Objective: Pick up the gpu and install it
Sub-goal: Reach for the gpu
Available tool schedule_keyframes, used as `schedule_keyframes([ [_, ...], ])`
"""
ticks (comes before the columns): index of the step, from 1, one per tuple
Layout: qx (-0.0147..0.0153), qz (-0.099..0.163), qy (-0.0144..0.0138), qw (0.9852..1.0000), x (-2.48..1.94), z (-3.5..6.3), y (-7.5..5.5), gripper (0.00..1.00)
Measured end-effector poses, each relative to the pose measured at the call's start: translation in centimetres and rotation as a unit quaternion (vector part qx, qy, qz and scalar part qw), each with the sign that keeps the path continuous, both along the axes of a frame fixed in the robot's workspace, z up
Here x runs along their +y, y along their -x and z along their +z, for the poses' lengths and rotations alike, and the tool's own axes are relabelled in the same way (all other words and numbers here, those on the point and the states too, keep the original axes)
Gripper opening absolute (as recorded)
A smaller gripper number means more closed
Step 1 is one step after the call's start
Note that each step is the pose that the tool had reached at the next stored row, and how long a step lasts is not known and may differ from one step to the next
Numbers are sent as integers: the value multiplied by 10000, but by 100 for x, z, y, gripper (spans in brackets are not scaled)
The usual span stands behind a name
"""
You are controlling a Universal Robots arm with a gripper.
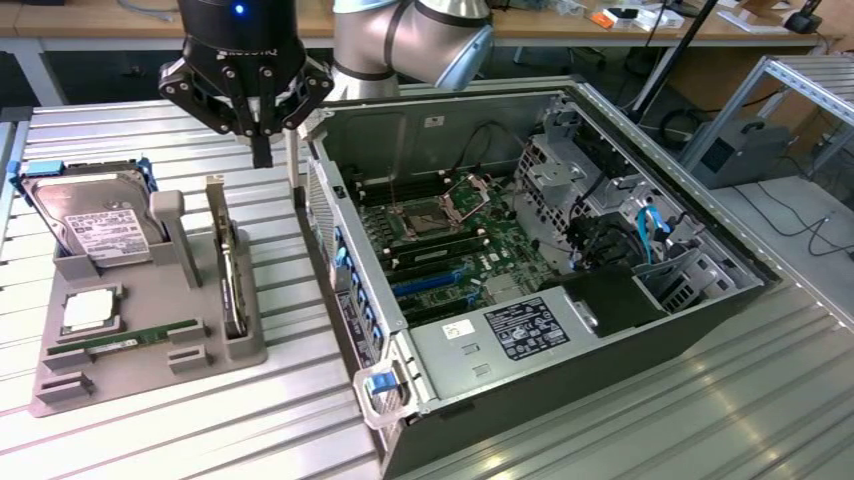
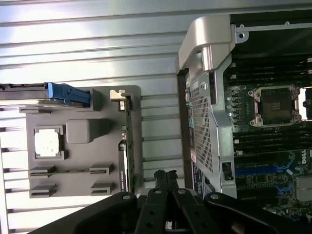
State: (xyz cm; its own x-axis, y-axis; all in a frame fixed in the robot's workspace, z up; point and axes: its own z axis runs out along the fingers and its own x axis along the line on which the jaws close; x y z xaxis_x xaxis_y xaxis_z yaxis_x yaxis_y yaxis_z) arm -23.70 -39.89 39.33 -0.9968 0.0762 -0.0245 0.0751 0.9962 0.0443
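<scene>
My gripper (image 1: 263,158) is empty, its fingers pressed together. It hangs clear of the gpu (image 1: 230,272), which stands on edge in the gray holder (image 1: 134,300).

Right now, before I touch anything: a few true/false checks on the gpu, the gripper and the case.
1. The gpu stands on edge in the grey holder. True.
2. The gripper is shut on the gpu. False: it is shut but empty, hanging above the table between the holder and the case, apart from the card.
3. The computer case lies with its side open and the motherboard showing. True.
4. The hard drive sits inside the case. False: it stands in the grey holder, at the exterior view's left.
</scene>
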Motion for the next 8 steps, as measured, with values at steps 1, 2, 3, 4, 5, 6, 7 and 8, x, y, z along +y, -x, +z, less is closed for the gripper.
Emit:
schedule_keyframes([
  [1,0,0,0,10000,0,0,10,11],
  [2,0,0,0,10000,0,0,16,11],
  [3,0,0,0,10000,0,0,24,11],
  [4,0,0,0,10000,0,0,31,11],
  [5,0,0,0,10000,0,0,38,11],
  [6,0,0,0,10000,0,0,45,11],
  [7,0,0,0,10000,0,0,53,11],
  [8,0,0,0,10000,0,0,65,11],
])
